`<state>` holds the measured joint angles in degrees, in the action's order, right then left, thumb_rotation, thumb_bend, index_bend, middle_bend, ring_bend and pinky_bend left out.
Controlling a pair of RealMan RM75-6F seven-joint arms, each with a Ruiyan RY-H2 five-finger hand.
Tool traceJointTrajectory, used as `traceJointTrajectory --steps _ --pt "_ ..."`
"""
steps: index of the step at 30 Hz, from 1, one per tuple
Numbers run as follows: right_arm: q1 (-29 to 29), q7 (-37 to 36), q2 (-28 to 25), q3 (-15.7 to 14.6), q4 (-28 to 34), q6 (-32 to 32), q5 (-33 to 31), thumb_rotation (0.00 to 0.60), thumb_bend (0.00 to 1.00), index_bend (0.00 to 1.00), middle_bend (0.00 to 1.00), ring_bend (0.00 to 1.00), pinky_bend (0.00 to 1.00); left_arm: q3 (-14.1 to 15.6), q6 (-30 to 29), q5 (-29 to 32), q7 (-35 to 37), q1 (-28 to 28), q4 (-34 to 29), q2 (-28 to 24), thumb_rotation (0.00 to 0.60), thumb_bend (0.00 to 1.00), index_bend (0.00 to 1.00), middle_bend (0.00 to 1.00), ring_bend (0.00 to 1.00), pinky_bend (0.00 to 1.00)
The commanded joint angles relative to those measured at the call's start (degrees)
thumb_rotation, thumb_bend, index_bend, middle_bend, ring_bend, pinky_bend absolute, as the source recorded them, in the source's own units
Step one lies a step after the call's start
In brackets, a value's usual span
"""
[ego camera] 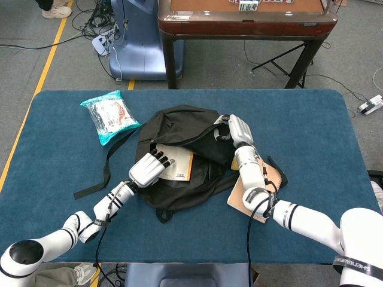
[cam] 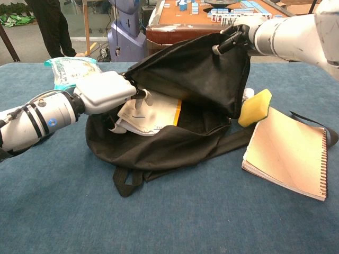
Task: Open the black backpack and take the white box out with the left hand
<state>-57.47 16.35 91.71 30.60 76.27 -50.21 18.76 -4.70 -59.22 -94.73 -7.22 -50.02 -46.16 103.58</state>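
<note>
The black backpack (ego camera: 179,128) (cam: 185,79) lies on the blue table with its mouth open toward me. My right hand (ego camera: 235,130) (cam: 239,33) grips the upper flap and holds it raised. Inside lies the white box (ego camera: 179,165) (cam: 156,114), flat with an orange edge. My left hand (ego camera: 148,168) (cam: 106,92) is at the mouth on the left side. Its fingers (cam: 145,99) are spread and reach in over the box's near corner. No grip on the box shows.
A yellow sponge (cam: 255,107) and a spiral notebook (ego camera: 262,190) (cam: 288,153) lie to the right of the backpack. A green snack packet (ego camera: 109,116) (cam: 69,69) sits at the back left. A backpack strap (ego camera: 106,170) trails left. A brown table (ego camera: 245,18) stands beyond.
</note>
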Motion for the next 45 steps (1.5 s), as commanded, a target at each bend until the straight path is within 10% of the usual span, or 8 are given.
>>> traceJointTrajectory --steps 1,22,45 --pt "-0.05 -0.24 -0.11 -0.23 0.07 0.18 -0.03 0.600 0.48 0.68 0.32 0.17 0.16 0.24 0.48 0.71 -1.18 -0.03 0.85 0.64 0.600 0.18 0.31 0.41 0.29 0.32" --pt "0.04 -3.60 -0.41 -1.27 -1.55 2.47 -0.90 0.600 0.45 0.68 0.31 0.16 0.16 -0.01 -2.83 2.95 -0.97 -0.43 10.07 6.73 0.600 0.19 0.40 0.44 0.34 0.35" --pt "-0.74 -5.65 -1.20 -1.15 -3.33 4.58 -4.28 0.600 0.43 0.68 0.31 0.17 0.16 0.96 -7.91 2.64 5.93 -1.19 18.69 11.64 0.600 0.54 0.67 0.68 0.55 0.55"
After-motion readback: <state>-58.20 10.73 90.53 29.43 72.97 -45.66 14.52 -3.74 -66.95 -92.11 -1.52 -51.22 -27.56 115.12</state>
